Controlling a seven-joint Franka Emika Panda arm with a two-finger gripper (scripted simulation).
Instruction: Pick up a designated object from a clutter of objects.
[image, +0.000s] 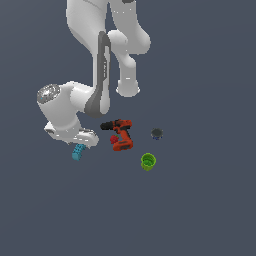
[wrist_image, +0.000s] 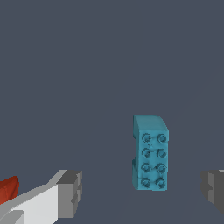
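The designated object is a small teal-blue studded brick; in the exterior view the brick lies on the grey floor, partly hidden under my hand. My gripper is open, its fingers standing wide apart on either side of the brick's near end without touching it. In the exterior view the gripper hovers just above the brick, fingertips mostly hidden by the hand. The rest of the clutter lies toward the exterior view's right: a red-and-black drill, a lime-green cup and a small dark round object.
The drill lies closest to the brick, a short gap away, and a red sliver of the drill shows at the wrist view's edge. My white arm rises above the scene. The floor is plain grey all around.
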